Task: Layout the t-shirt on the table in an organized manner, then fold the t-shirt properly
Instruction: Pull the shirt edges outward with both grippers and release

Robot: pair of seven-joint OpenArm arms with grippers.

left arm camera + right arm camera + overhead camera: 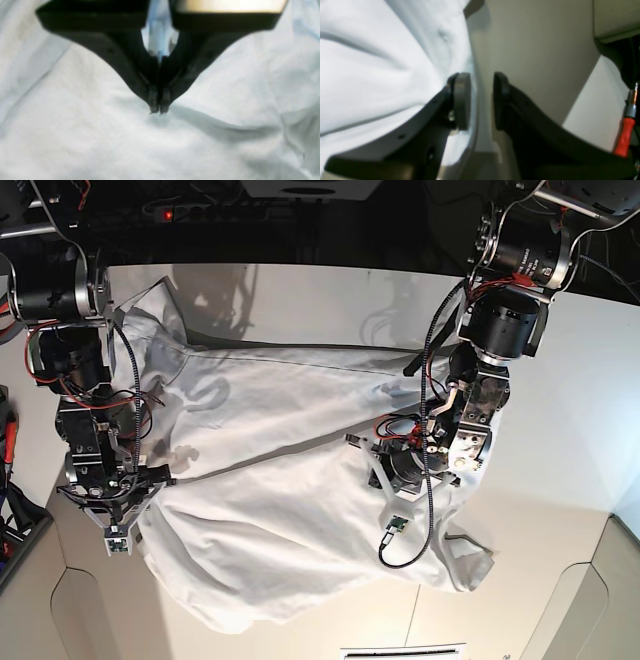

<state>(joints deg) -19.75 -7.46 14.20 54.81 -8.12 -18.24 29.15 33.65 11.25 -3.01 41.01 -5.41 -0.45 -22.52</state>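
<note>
The white t-shirt (270,480) lies spread but wrinkled across the table (300,290), one sleeve reaching toward the back left. My left gripper (158,111) is shut, its tips pinching a small pucker of the t-shirt (75,125), and a ridge of cloth runs off to the right. In the base view the left gripper (385,465) sits low over the shirt's right part. My right gripper (482,100) stands open at the shirt's left edge; the t-shirt (370,62) hem lies beside one finger, close to the grey pad (462,100). Bare table (532,50) shows beside it. The right gripper (125,500) is at the left.
A red-handled tool (623,137) lies off the table's left side by dark cables. The table's front corners are cut at an angle, and a white sheet (400,650) sits at the front edge. Black equipment and cords line the back.
</note>
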